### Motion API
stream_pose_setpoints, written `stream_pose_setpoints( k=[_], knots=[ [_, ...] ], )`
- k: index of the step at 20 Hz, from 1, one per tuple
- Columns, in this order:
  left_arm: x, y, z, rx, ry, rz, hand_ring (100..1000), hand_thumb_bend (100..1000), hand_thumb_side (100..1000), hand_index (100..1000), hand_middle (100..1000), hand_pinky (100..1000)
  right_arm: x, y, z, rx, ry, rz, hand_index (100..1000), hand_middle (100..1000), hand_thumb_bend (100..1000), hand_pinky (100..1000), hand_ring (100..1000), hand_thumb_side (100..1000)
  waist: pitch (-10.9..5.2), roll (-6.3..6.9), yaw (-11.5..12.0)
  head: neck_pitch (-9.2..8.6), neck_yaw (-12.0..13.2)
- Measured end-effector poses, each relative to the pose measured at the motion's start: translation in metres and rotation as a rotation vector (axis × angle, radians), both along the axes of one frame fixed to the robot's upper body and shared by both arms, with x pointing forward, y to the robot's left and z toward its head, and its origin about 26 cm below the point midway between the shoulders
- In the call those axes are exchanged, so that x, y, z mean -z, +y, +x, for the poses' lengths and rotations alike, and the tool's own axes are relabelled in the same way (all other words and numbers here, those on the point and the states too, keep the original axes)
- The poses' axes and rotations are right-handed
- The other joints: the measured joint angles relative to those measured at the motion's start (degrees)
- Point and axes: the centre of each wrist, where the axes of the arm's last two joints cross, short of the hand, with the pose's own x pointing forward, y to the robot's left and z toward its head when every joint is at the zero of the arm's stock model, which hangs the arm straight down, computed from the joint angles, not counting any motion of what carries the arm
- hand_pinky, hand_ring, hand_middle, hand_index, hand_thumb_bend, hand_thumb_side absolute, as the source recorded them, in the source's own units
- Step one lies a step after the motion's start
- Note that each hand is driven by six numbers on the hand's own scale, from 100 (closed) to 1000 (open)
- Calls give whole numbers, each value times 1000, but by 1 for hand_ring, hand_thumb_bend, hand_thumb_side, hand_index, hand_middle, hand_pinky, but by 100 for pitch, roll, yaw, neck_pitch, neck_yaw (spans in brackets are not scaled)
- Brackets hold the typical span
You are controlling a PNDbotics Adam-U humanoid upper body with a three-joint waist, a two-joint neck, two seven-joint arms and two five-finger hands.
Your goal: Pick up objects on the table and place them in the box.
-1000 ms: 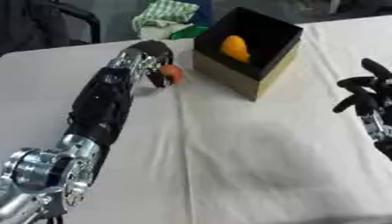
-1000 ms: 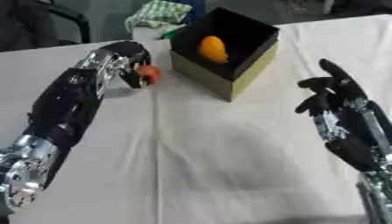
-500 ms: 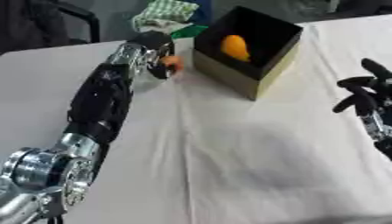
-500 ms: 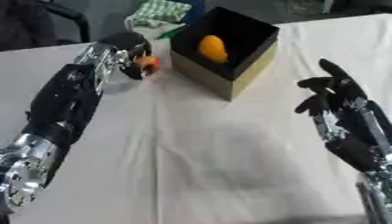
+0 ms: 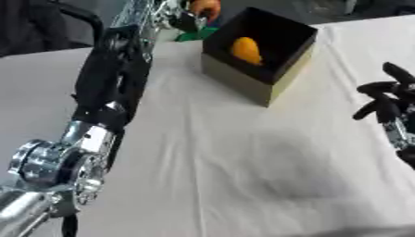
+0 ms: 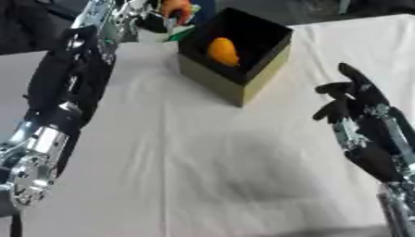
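Transport of the small orange object [image 6: 175, 8] toward the box [image 6: 235, 74] is the step in hand. The left hand [image 6: 158, 18] is raised at the far edge of the surface [image 6: 210, 166], just left of the box's far corner, with its fingers curled round the orange object; the object is clear of the surface and not yet over the opening. The box is black inside with tan outer walls and already holds one yellow-orange object [image 6: 222, 51] lying toward its middle. A green-and-white item [image 5: 193, 33] lies beyond the far edge of the surface, behind the hand.

To complete the step well, move the hand sideways until the object is fully above the opening before lowering; the left wall of the box is the likely point of collision. Release over the free floor beside the yellow-orange object, not on top of it, and release low so the object does not bounce out.

The right hand [image 6: 361, 120] hangs idle at the right side, well apart from the box, fingers relaxed and grasping nothing.
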Motion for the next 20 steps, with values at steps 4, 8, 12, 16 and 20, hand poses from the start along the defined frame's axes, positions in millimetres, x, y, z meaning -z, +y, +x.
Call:
stream_pose_setpoints(
  k=[4,8,12,16,20],
  knots=[
    [7,-32,-5,88,-23,-19,437,100,168,570,426,608,-1,2,0,-12,-3,-5,1000,721,100,965,537,540,17,19,-82,-10,63],
    [20,-54,-9,134,-13,8,449,100,169,585,442,613,-2,3,1,-17,-5,-8,1000,720,100,965,536,542,65,33,-137,-12,113],
    [38,-58,-10,112,15,40,456,100,173,596,451,613,-3,3,1,-18,-9,-8,1000,720,100,966,536,543,105,42,-155,-14,122],
    [51,-53,-7,50,44,32,512,100,171,676,522,633,-3,3,2,-19,-10,-8,1000,720,100,966,536,544,122,53,-157,-34,121],
    [59,-48,-5,11,67,18,621,203,160,808,674,685,-3,3,2,-19,-10,-8,1000,720,100,966,536,544,128,55,-150,-52,117]
  ],
)
